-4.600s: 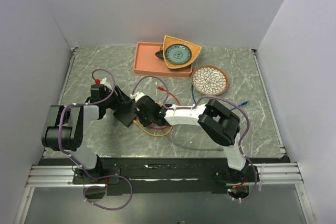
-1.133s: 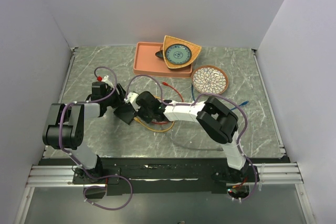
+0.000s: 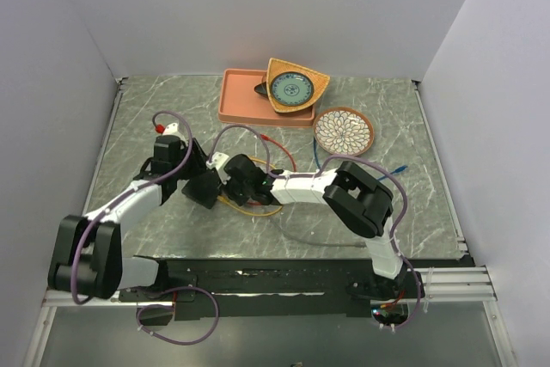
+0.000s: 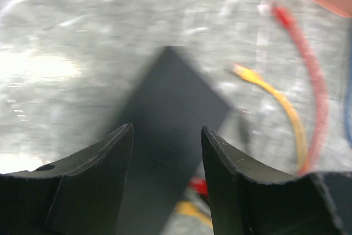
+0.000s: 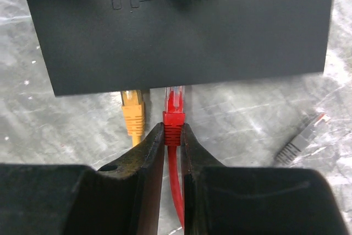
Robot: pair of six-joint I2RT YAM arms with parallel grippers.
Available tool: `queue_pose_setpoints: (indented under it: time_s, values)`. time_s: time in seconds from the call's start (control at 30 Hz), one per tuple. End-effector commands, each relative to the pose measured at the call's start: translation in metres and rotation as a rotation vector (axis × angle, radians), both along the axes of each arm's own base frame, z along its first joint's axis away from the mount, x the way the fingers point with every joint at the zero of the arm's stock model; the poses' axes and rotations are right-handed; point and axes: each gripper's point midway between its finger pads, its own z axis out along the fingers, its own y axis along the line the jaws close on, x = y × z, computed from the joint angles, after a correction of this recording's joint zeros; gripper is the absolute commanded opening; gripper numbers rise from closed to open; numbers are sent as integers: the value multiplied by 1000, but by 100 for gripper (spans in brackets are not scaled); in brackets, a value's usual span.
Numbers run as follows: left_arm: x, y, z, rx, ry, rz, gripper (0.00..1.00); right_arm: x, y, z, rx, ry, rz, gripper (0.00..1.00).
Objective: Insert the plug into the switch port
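The switch (image 5: 176, 26) is a flat matte-black box with its port edge facing my right gripper (image 5: 172, 127). That gripper is shut on the red plug (image 5: 175, 115), whose clear tip sits at the switch's port edge; I cannot tell how far in it is. A yellow plug (image 5: 133, 111) sits in the port just to its left. In the blurred left wrist view my left gripper (image 4: 166, 130) stands open above the switch (image 4: 165, 97), a switch edge running between the fingers. From above, both grippers (image 3: 191, 180) (image 3: 225, 181) meet at the switch (image 3: 204, 188).
A salmon tray (image 3: 236, 105) stands at the back with a wooden bowl (image 3: 296, 86) resting on it, and a patterned plate (image 3: 344, 131) is to its right. Red, yellow and blue cables (image 3: 395, 169) trail across the marble. A loose grey plug (image 5: 300, 138) lies right of the red one.
My left arm has swung higher and stretched out, and its jaws have narrowed a little over the switch. The right gripper has kept hold of the red plug at the port edge.
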Motion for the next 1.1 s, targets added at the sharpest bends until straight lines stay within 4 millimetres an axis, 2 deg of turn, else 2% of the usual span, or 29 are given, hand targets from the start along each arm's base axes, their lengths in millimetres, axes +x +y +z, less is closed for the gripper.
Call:
queue_pose_setpoints:
  time_s: [0.0,0.1,0.3,0.37,0.7,0.93,1.0,1.07]
  values:
    - [-4,-20,25,-60,-71,-42,57,-14,36,59,163,-76,79,0]
    - [-8,-25,15,-76,-35,-52,56,-18,36,62,177,-83,91,0]
    - [-9,-19,1,-57,-1,-21,52,-16,31,61,159,-88,68,0]
    - [-10,-16,-10,-35,42,-7,50,-14,28,59,148,-92,50,0]
    - [-15,-10,-44,1,157,25,43,4,1,42,118,-77,-39,0]
    - [-15,-11,-47,-5,170,23,43,8,2,31,92,-88,-31,0]
    - [-14,-11,-48,-1,172,22,43,8,0,22,60,-70,-33,0]
    - [-14,-12,-47,-2,170,19,43,10,1,23,57,-78,-25,0]
